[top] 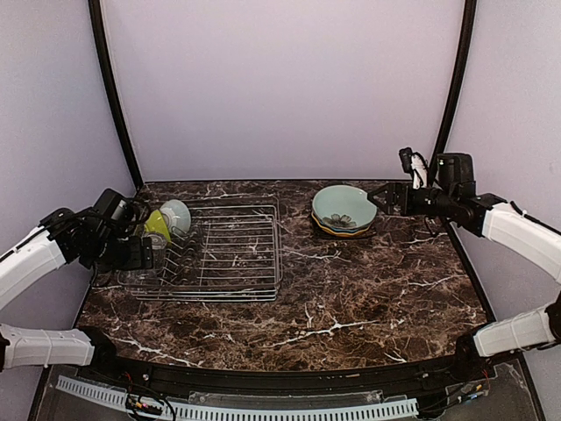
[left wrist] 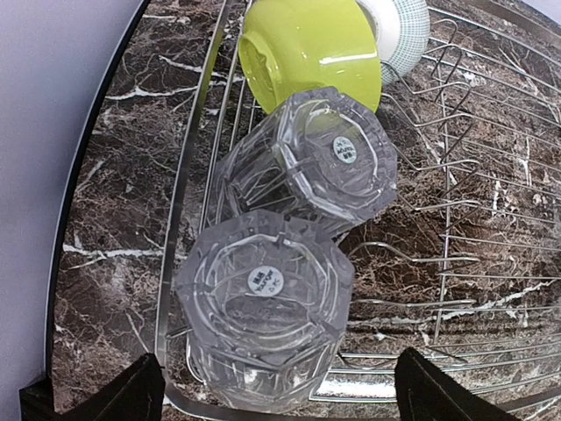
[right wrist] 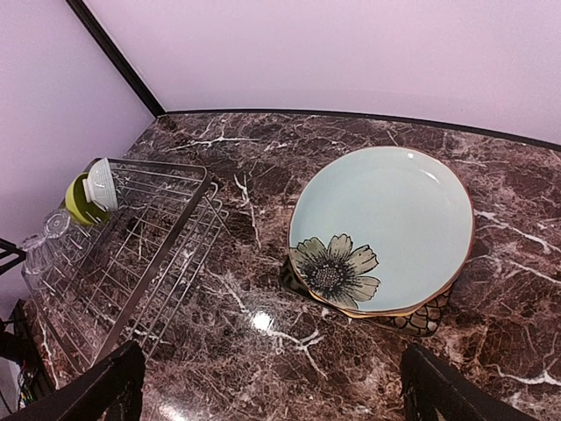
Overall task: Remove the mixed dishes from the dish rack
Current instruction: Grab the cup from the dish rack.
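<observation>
Two clear glasses (left wrist: 263, 307) lie in the rack's (top: 237, 250) left end, touching a yellow-green bowl (left wrist: 307, 53), below the left gripper (left wrist: 280, 399), spread wide and empty. Right gripper (right wrist: 280, 390), likewise released, hangs near the flower plate (right wrist: 386, 228) stacked on the surface (right wrist: 263, 158).

Table (top: 351, 298): dark brown marble w/ white veins, glossy, glare spot showing in right wrist view.
Walls (top: 280, 79): plain pale lilac, back + both sides.
Poles (top: 112, 92): two, black, straight, one at each back corner.
Strip (top: 263, 409): white, slotted, along near edge.
Wires (top: 145, 405): small tangle at strip's left end.
</observation>
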Controlling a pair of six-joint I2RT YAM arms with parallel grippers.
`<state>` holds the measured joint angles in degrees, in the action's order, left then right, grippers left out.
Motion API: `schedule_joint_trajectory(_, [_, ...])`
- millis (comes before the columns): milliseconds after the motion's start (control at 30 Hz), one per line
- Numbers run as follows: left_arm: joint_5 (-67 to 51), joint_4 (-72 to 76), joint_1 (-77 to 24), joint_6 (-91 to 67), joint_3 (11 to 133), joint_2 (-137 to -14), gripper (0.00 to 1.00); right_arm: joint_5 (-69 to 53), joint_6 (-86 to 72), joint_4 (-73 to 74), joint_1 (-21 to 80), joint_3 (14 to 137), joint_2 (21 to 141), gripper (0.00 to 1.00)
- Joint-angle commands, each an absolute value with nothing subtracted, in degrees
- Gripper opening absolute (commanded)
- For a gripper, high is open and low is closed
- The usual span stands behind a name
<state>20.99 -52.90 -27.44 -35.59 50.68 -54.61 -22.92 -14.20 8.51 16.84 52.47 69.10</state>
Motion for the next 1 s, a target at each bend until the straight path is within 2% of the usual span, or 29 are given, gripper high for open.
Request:
schedule_joint_trajectory(0, [17.6,-49.2,-26.5,-34.4,47.7,-54.8,0.90,-22.0,-14.7,6.8,16.8,51.8,68.5,0.99])
schedule_joint_trajectory(333, [19.3,-46.8,-26.4,-34.2,46.1,-58.0,0.89,-21.7,-16.1,7.1,16.7,51.8,69.3,0.99])
schedule_joint_trajectory(633, [20.3,-43.5,-25.8,-33.8,44.8,-61.1,0.84,-23.5,-16.7,7.0,16.7,51.8,70.5,0.99])
schedule_joint_trajectory(767, [20.8,-43.1,-25.7,-33.7,44.6,-61.1,0.78,-24.4,-17.0,6.9,16.7,51.8,70.4,0.99])
schedule_joint_trajectory(967, [18.8,-44.9,-25.7,-32.7,46.1,-57.7,0.62,-24.7,-17.7,7.2,16.7,51.8,70.6,0.99])
